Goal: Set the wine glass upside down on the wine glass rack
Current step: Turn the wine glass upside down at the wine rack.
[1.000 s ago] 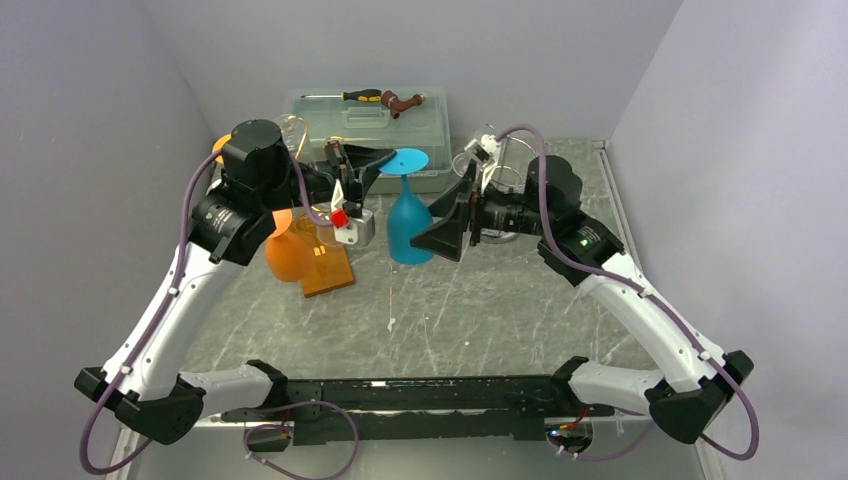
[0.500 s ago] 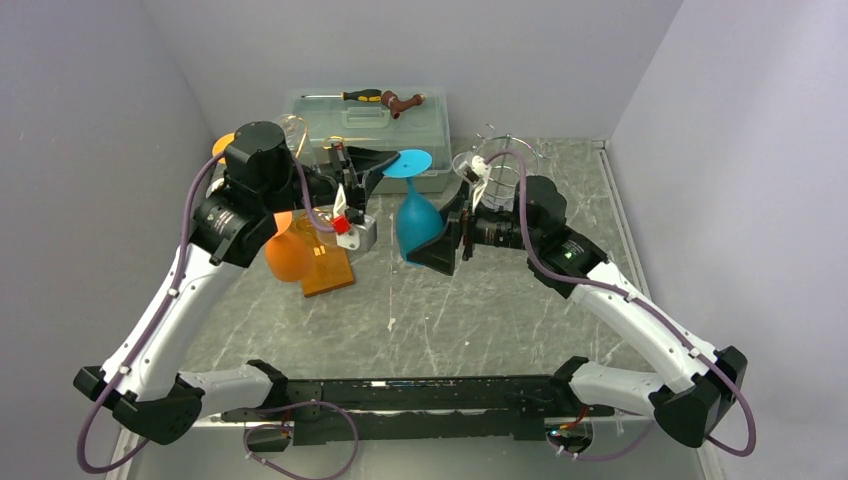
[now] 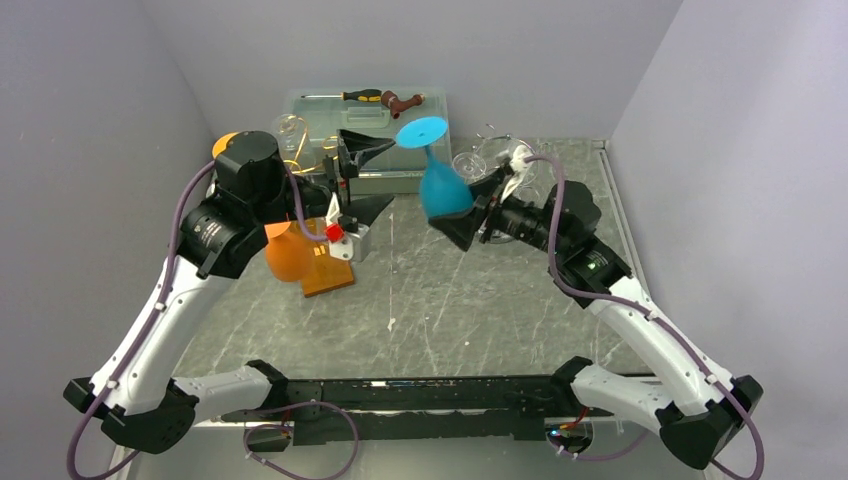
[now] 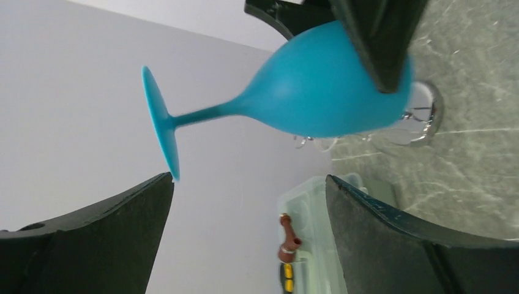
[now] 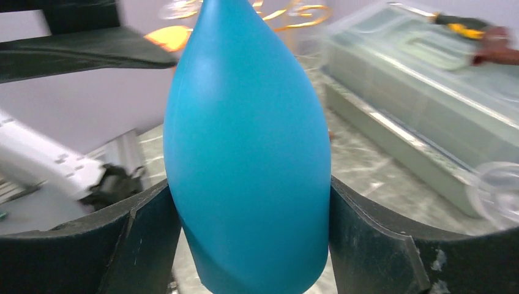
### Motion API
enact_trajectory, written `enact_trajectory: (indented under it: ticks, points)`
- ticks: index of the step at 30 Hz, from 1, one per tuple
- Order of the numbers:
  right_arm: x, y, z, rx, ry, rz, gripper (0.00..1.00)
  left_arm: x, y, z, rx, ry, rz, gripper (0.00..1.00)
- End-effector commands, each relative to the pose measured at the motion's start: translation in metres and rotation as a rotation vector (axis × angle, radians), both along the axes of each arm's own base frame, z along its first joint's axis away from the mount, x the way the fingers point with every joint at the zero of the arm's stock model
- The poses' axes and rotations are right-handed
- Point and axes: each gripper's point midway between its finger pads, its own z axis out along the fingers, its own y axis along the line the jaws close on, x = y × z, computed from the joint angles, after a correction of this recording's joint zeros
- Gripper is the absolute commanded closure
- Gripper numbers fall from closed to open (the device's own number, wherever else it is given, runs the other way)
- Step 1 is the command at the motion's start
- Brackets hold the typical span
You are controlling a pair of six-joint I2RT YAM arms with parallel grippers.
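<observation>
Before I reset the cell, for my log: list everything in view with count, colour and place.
blue wine glass: 1, blue, tilted, held aloft, centre
wine glass racks: 2, one gold wire on wooden base, left of centre, one silver metal, right of centre
orange wine glasses: 2, orange, left, by the gold rack
clear glasses: count unclear, back right
plastic box: 1, clear, back centre
screwdriver: 1, black and yellow, on the box
brown object: 1, beside the screwdriver
left gripper: 1, black, open, by the blue glass's foot
right gripper: 1, black, shut on the blue glass's bowl
</observation>
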Motion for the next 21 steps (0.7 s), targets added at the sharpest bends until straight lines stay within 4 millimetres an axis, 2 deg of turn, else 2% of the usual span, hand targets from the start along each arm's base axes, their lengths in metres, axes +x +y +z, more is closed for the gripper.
enact_trajectory:
  ticks: [1,6,10,12,14,16,21]
  points:
    - [0.049,-0.055,0.009,-0.001,-0.075,-0.287,0.3,-0.004,0.01,0.01,-0.06,0.129,0.063,0.01]
    - [0.098,-0.142,-0.009,-0.047,-0.063,-0.629,0.29,-0.001,0.02,0.008,-0.127,0.362,0.171,0.01]
    - [0.119,-0.193,-0.029,-0.043,-0.011,-0.796,0.3,-0.003,0.027,-0.002,-0.14,0.53,0.243,0.01]
    - [0.13,-0.226,-0.042,-0.061,0.017,-0.899,0.31,-0.005,0.03,-0.007,-0.139,0.57,0.263,0.01]
    - [0.138,-0.245,-0.048,-0.083,0.004,-0.965,0.33,-0.008,0.032,-0.009,-0.146,0.595,0.277,0.0]
    - [0.144,-0.272,-0.059,-0.1,0.013,-1.054,0.33,-0.01,0.035,-0.01,-0.154,0.622,0.291,0.01]
    - [0.155,-0.308,-0.083,-0.098,0.028,-1.141,0.33,-0.012,0.041,-0.009,-0.177,0.698,0.337,0.01]
